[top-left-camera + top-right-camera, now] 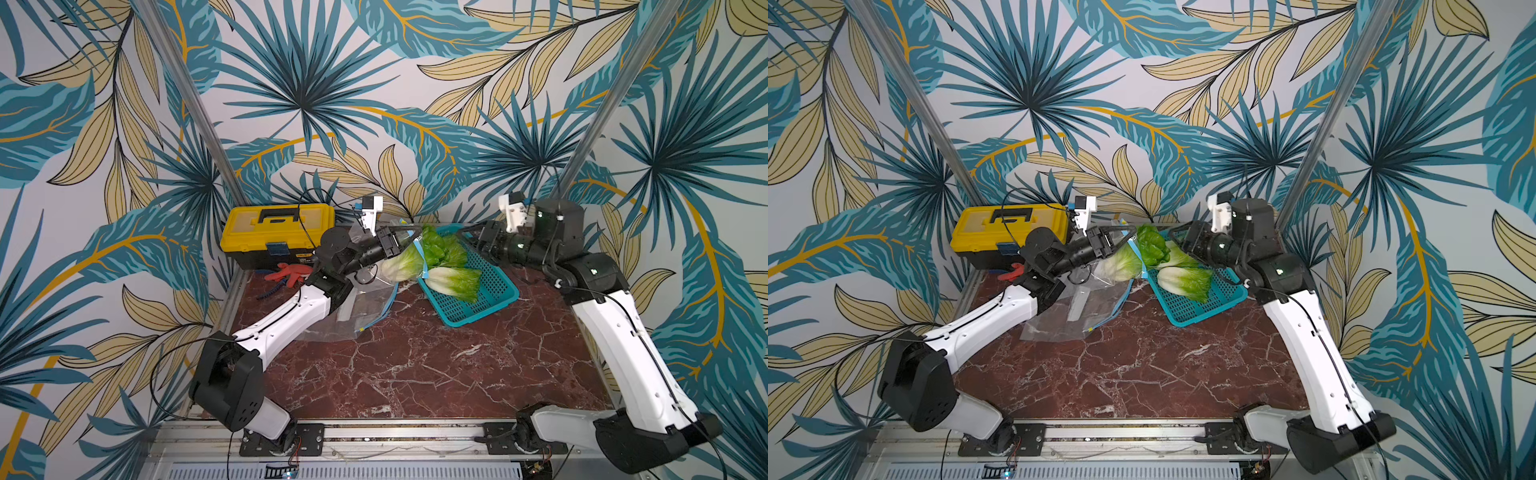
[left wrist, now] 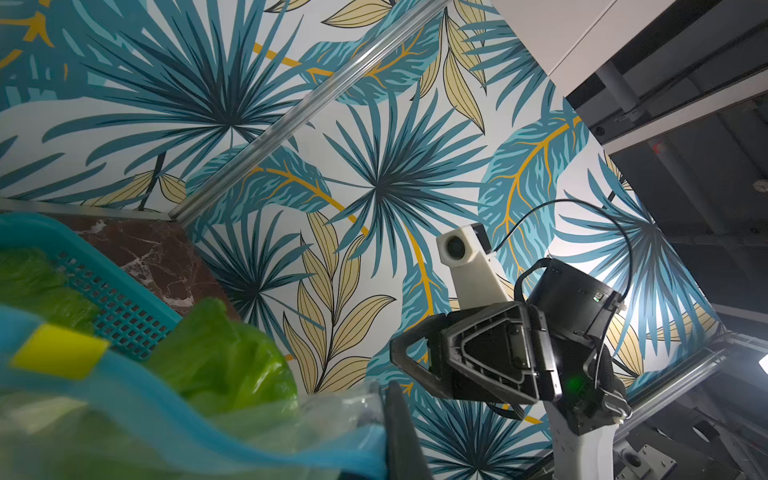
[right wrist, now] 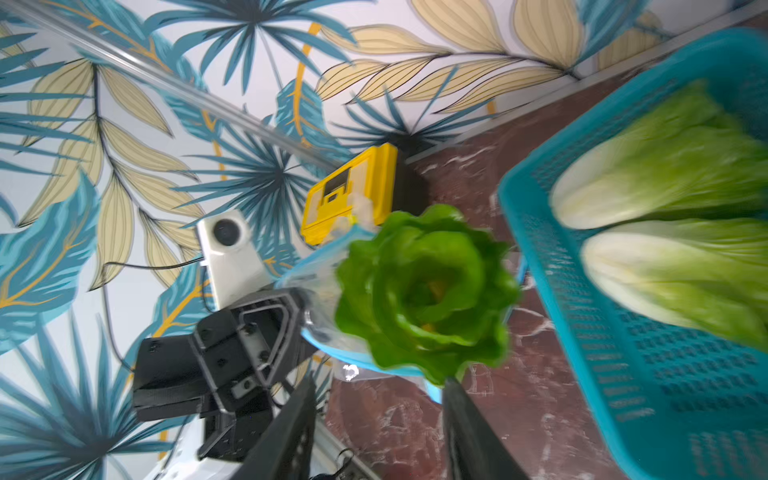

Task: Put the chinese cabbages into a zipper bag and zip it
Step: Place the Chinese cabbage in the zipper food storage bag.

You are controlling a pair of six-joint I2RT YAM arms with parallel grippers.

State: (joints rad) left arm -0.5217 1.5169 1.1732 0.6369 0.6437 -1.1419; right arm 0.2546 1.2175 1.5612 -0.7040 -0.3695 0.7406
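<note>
Clear plastic zipper bag (image 1: 365, 307) is pinched at its rim by the closed left end effector (image 1: 411, 237); first chinese cabbage (image 1: 401, 266) sits partly inside it, leaves protruding; right end effector (image 3: 380, 380) is parted and empty; second cabbage (image 3: 665, 166) and third cabbage (image 3: 685, 270) lie in the basket (image 3: 582, 332); zipping not yet done.

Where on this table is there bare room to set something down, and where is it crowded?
Free: the front half of the marble tabletop, in front of the zipper bag and teal basket. Crowded: the back, where yellow toolbox, bag, protruding chinese cabbage and basket bunch together.
</note>
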